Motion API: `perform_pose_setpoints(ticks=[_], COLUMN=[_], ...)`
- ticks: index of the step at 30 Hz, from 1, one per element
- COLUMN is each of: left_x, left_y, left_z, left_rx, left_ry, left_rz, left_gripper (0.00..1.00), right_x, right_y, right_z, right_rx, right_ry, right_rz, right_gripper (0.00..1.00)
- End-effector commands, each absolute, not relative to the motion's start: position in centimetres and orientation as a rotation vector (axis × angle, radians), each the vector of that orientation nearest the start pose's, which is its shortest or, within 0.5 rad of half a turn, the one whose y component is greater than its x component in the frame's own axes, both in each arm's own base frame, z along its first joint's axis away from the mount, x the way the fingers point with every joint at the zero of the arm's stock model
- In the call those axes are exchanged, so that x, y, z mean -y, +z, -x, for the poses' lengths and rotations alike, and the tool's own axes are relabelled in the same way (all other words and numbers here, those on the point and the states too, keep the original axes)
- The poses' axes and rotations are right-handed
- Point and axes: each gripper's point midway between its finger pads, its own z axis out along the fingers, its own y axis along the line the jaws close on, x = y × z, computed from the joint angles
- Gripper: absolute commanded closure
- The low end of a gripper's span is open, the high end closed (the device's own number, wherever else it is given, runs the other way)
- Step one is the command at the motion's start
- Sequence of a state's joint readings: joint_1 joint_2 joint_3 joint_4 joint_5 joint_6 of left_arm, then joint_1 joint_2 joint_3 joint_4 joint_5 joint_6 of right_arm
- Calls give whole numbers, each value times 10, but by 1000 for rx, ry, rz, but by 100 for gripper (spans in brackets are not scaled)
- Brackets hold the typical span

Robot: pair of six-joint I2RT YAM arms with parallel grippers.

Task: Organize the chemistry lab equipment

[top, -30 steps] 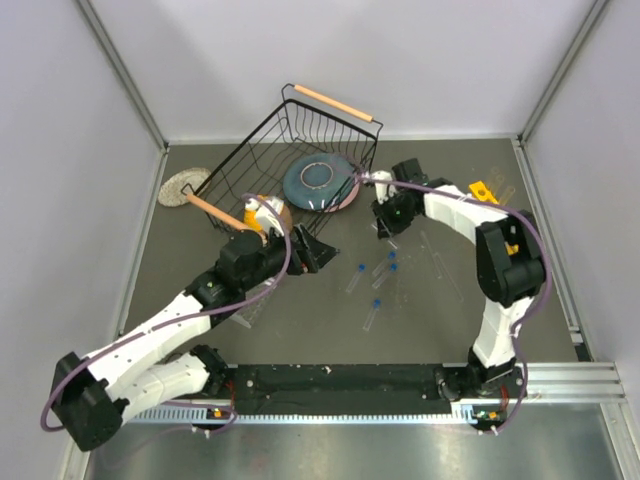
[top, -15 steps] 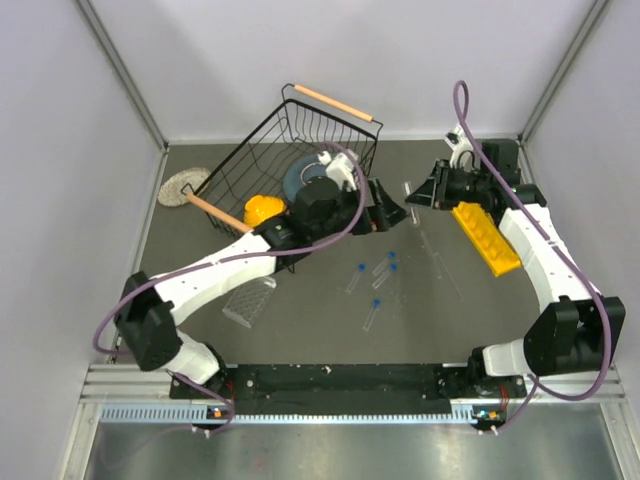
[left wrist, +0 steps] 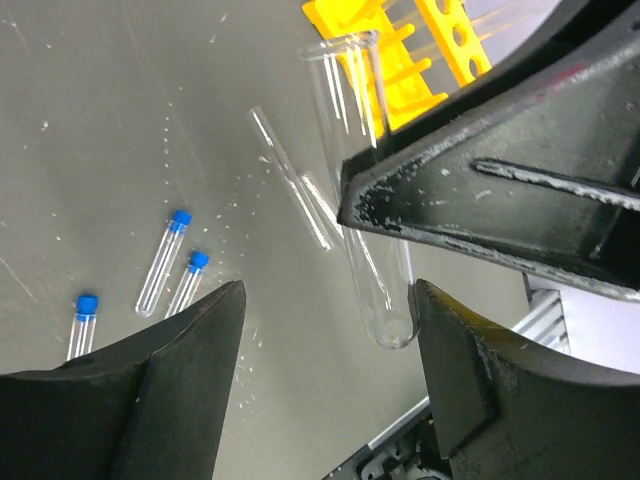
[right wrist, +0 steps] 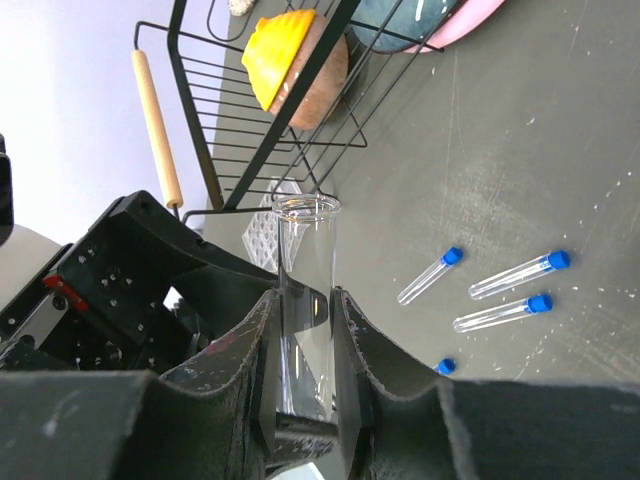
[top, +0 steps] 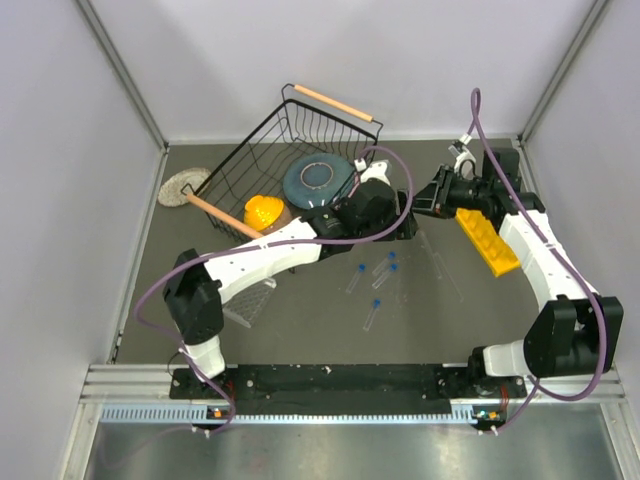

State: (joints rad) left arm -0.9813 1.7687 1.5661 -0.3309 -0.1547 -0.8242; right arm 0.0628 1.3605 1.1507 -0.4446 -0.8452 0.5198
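Your right gripper (right wrist: 303, 300) clamps a clear glass tube (right wrist: 305, 230) toward the table's (top: 300, 330) far edge. Your left gripper (left wrist: 328, 295) stands wide around its rounded end, probably to take it.

white arms (top: 255, 262), black joints (top: 360, 212), purple cables (top: 473, 110)

The dark grey table (top: 300, 330) carries four blue-capped tubes (top: 352, 281), thin glass rods (left wrist: 288, 178), a yellow holed rack (top: 487, 240), a clear rack (top: 250, 301), a wire basket (top: 333, 102) and, seemingly, a woven mat (top: 182, 186).
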Motion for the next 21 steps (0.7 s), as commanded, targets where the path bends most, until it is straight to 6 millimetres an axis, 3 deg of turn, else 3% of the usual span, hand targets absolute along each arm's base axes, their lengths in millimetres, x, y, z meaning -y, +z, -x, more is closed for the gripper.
perform_pose_setpoints(ticks=[1, 10, 16, 18, 19, 20, 21], left_x=[437, 443, 441, 441, 438, 435, 440], left_y=[243, 240, 240, 238, 246, 235, 246], left_z=[-302, -303, -297, -293, -291, -287, -284], left_rx=[-2191, -2188, -2165, -2143, -2108, -2111, -2046], left_ry=[-828, -833, -854, -875, -889, -887, -938], left_rz=[-68, -107, -168, -210, -246, -280, -336], left_gripper=[30, 67, 81, 84, 84, 86, 87], right_x=[-166, -165, -166, -167, -167, -168, -167], right_y=[265, 262, 265, 267, 270, 268, 268], right_z=[-321, -317, -313, -309, -308, -305, -302], right_rx=[-2165, -2156, -2140, -2121, -2108, -2105, -2106], right_ry=[1293, 1282, 1269, 1274, 1275, 1258, 1255], right_rz=[-5, -2, 43, 106, 141, 211, 251], right_gripper=[82, 82, 80, 78, 71, 66, 62])
